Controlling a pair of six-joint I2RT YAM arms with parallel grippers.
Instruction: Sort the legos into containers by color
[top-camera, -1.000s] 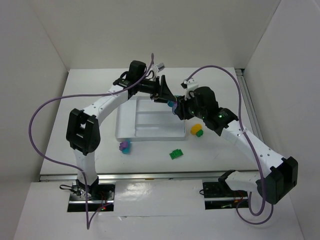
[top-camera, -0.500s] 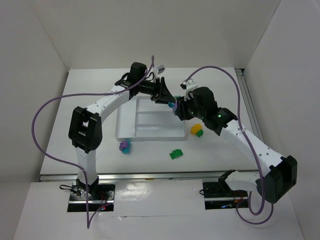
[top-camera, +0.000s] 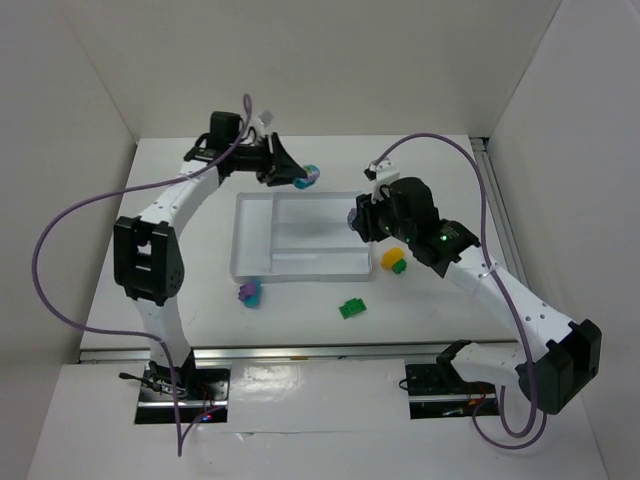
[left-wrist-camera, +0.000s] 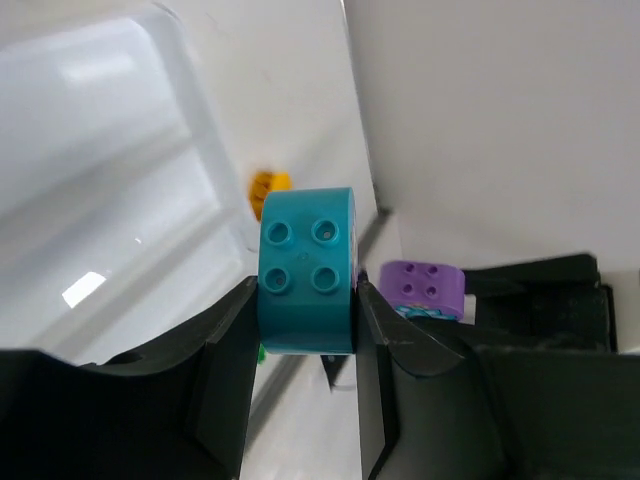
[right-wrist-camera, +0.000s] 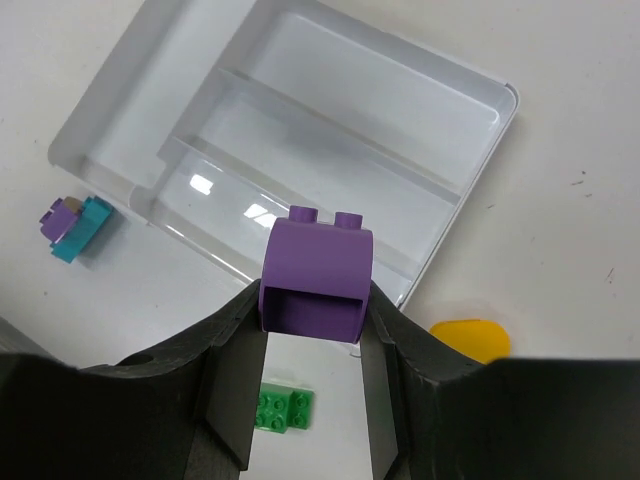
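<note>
We saw the left gripper (left-wrist-camera: 305, 300) clamped on a teal brick (left-wrist-camera: 305, 270), its four studs facing the wrist camera, raised just beyond the far edge of the white tray (top-camera: 250, 240). A purple studded piece (left-wrist-camera: 423, 285) showed just beside that gripper's right finger; we could not tell what held it. The right gripper (right-wrist-camera: 315, 300) was pinching a purple brick (right-wrist-camera: 318, 270), studs up, above the tray's right end. On the table (top-camera: 450, 310) near the tray's front lay a yellow brick (top-camera: 389, 256), a green brick (top-camera: 351, 308) and a purple-and-teal pair (top-camera: 248, 293). Any lettering on the studs was too small for us to read.
</note>
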